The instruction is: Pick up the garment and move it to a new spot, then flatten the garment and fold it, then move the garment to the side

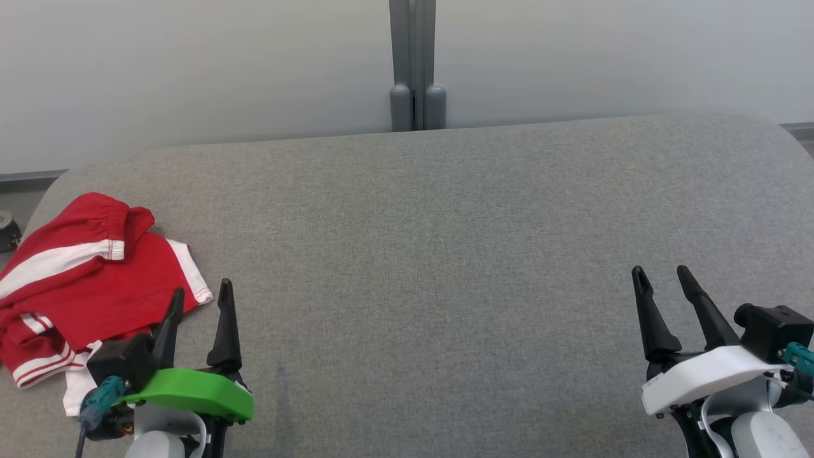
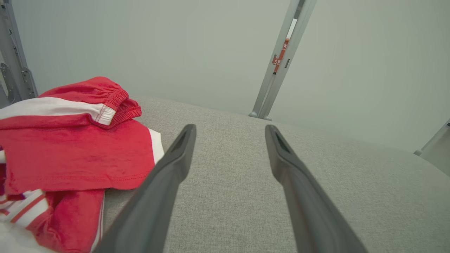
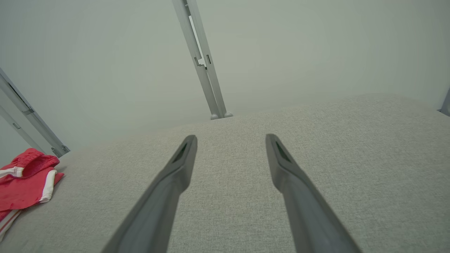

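The garment (image 1: 89, 280) is red with white stripes and lies crumpled at the left end of the grey fabric surface (image 1: 445, 242). My left gripper (image 1: 200, 294) stands open just to the right of the garment's near edge, its left finger over the cloth's hem, nothing between its fingers. From the left wrist the garment (image 2: 70, 154) fills the left side, beside the left gripper (image 2: 230, 130). My right gripper (image 1: 661, 275) is open at the lower right, far from the cloth. The right wrist view shows the right gripper (image 3: 230, 140) above bare fabric and the garment (image 3: 24, 182) far left.
A grey metal post (image 1: 416, 63) rises behind the surface's far edge against a pale wall. A small dark object (image 1: 7, 230) sits off the surface's left edge. Bare grey fabric stretches between the two grippers.
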`<state>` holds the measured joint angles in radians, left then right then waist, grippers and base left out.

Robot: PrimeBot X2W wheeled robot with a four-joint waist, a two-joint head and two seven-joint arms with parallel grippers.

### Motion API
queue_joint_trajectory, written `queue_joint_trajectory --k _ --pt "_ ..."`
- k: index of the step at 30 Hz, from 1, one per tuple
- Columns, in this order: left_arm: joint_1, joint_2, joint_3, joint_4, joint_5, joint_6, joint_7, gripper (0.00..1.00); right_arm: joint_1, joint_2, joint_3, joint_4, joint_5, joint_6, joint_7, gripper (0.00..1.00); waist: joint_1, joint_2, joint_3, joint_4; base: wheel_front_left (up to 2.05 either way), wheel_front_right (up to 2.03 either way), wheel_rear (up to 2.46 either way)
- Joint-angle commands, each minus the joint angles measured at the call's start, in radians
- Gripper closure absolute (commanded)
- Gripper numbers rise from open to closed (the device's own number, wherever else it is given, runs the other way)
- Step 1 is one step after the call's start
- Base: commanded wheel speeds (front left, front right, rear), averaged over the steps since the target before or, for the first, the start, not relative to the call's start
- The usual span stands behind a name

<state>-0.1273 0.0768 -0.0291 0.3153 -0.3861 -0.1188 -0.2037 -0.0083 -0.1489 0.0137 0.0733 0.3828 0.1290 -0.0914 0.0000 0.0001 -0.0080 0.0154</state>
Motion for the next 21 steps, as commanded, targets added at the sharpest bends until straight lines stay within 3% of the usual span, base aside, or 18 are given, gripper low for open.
queue_joint_trajectory --k 1,21 --pt "-0.022 0.010 0.000 0.000 0.025 0.003 -0.008 0.00 0.004 -0.003 -0.002 -0.011 -0.024 0.003 -0.010 0.00 0.0000 -0.0001 0.000 0.001 0.00 0.00 0.00" --pt "-0.026 0.012 -0.004 0.035 0.168 0.004 -0.046 0.00 0.024 0.018 -0.013 -0.012 -0.154 0.002 -0.038 0.00 0.0000 -0.0001 0.004 0.004 0.00 0.00 0.00"
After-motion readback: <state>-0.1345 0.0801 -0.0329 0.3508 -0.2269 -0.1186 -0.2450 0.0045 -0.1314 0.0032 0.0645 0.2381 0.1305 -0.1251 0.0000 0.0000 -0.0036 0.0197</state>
